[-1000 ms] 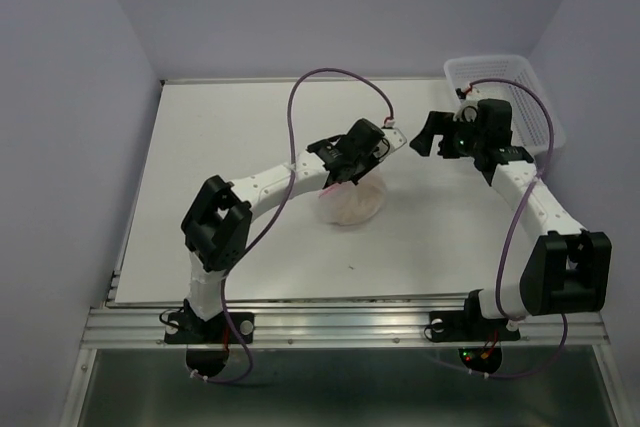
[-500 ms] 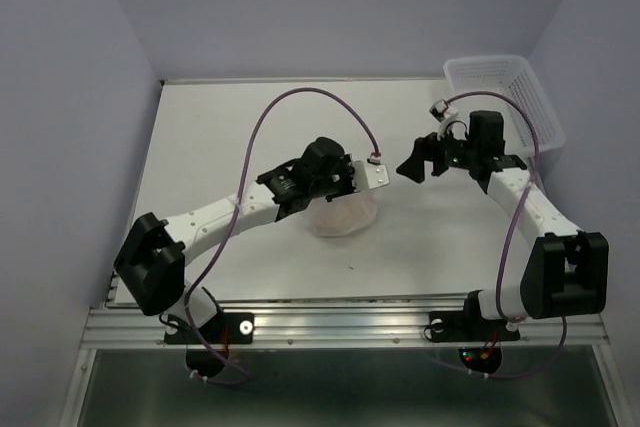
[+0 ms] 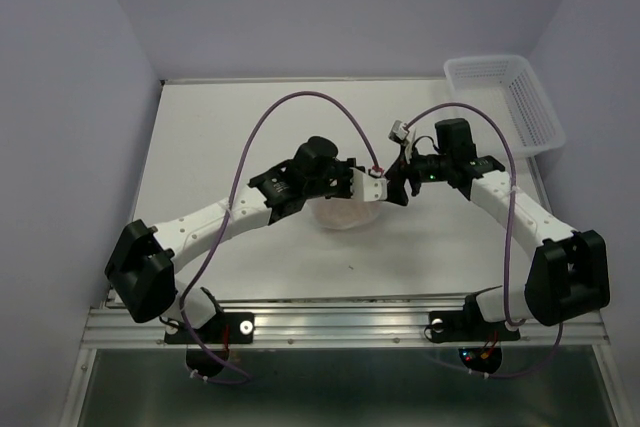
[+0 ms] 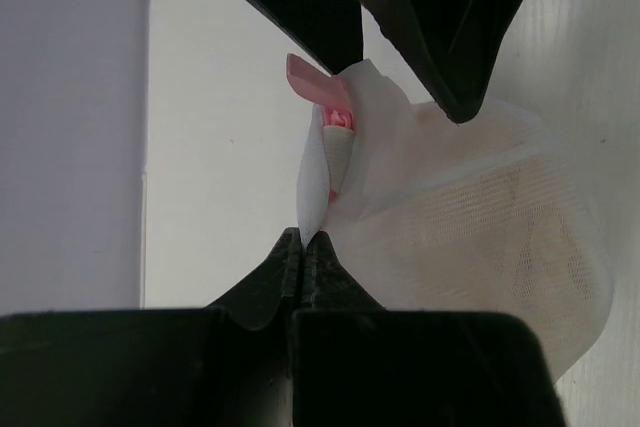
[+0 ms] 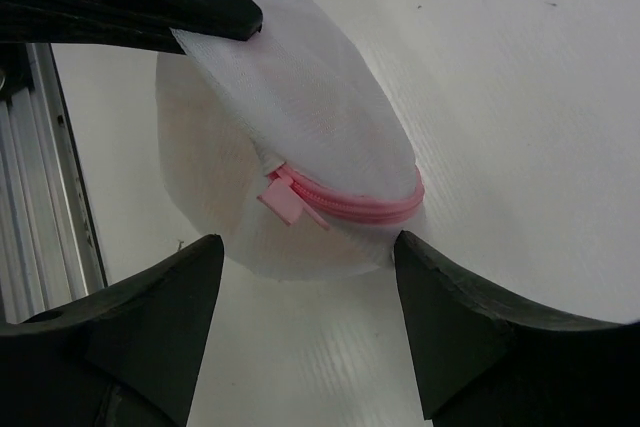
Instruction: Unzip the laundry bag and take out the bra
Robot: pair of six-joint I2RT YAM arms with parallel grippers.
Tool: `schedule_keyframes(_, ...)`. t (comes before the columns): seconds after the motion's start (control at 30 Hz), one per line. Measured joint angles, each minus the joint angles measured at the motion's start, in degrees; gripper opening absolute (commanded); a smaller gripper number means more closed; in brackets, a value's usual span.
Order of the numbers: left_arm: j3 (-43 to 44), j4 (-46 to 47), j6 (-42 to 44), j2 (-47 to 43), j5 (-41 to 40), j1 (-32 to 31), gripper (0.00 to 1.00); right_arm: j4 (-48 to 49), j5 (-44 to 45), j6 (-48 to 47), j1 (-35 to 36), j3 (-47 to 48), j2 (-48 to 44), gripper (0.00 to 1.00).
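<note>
The laundry bag (image 3: 343,215) hangs from the left gripper over the white table (image 3: 200,147), near its middle, with both arms bent in over it. The left gripper (image 4: 305,239) has its jaws pressed together on a thin fold of the bag's white mesh at the rim, lifting that edge high. Just beside this pinch, the pink zipper pull (image 5: 284,197) sticks out from the bag's pink zipper (image 5: 375,203), which runs closed along the rim in the right wrist view. The right gripper (image 5: 305,242) hangs close to the bag with its jaws wide, one finger on each side of the pull and neither touching it. A faint tan tint shows through the mesh, probably the bra (image 4: 525,209) inside the bag, though the weave blurs it. A white lattice basket (image 3: 508,97) stands well apart from the bag, at the table's far right corner.
</note>
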Motion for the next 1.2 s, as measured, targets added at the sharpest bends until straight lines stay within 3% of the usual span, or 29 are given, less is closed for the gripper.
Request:
schedule_keyframes(0.43, 0.00, -1.03, 0.04, 0.46, 1.14, 0.00, 0.00, -0.68, 2.60, -1.25, 0.44, 0.44, -0.33, 0.58)
schedule_keyframes(0.67, 0.00, -1.55, 0.50, 0.46, 1.77, 0.00, 0.00, -0.85, 4.26, -1.31, 0.44, 1.38, -0.42, 0.56)
schedule_keyframes(0.93, 0.00, -1.90, 1.03, 0.48, 2.73, 0.00, 0.00, -0.79, 4.42, -2.10, 0.44, 2.25, -1.01, 0.41)
schedule_keyframes(1.2, 0.00, -1.92, 1.11, 0.55, 3.06, 0.00, 0.00, -0.81, 2.21, -2.73, 0.44, 2.29, -1.01, 0.39)
